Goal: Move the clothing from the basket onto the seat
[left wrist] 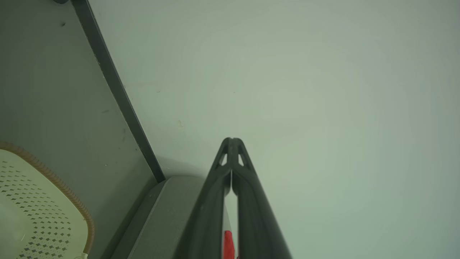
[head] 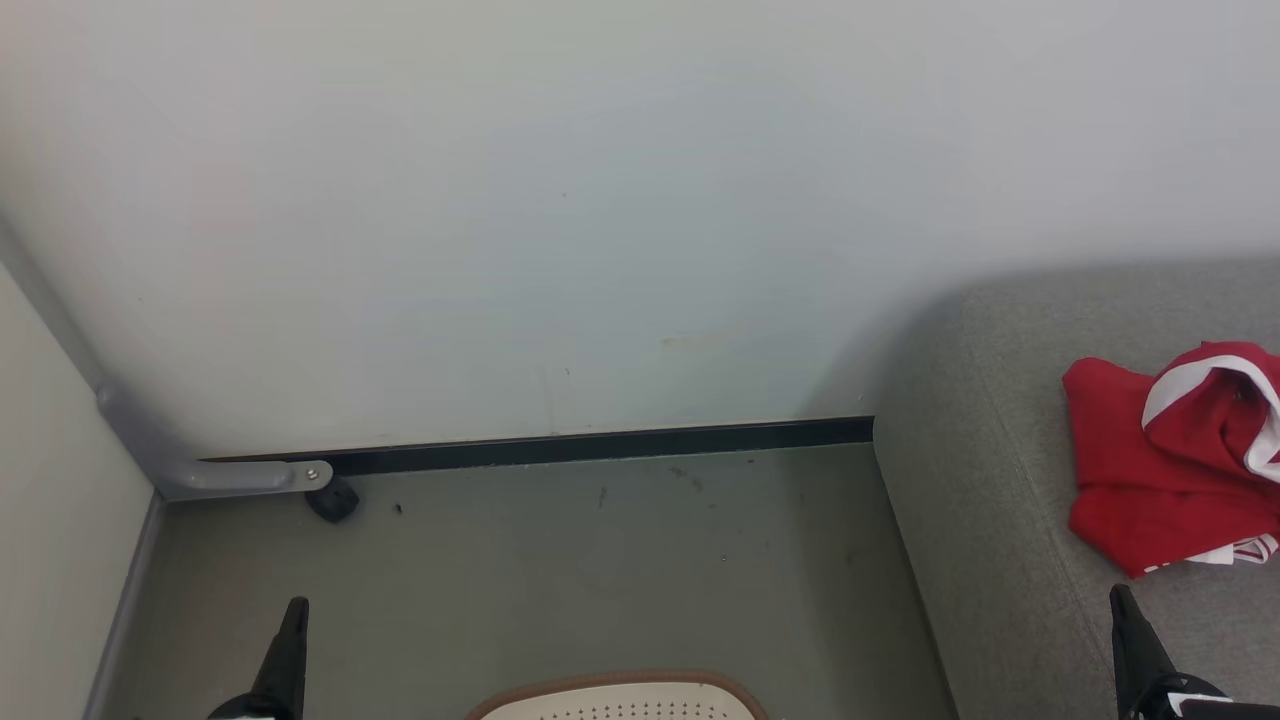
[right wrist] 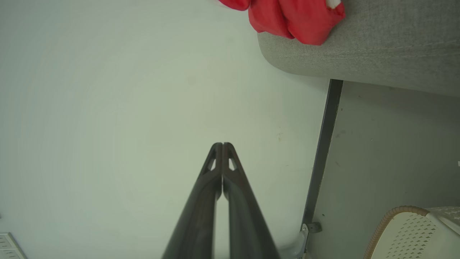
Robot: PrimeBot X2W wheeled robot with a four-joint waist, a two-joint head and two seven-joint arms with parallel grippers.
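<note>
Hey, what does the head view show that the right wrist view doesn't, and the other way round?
Head view, of the two: the left gripper as a dark finger at the lower left.
Right wrist view, of the two: the right gripper with its fingertips meeting, so shut, and a pale ribbed panel in the bottom left corner.
Both: bright red, white-trimmed clothing lying on the large grey woven-fabric seat, the cream-white perforated basket with its brown rim, the pale wall and the dark skirting strip.
</note>
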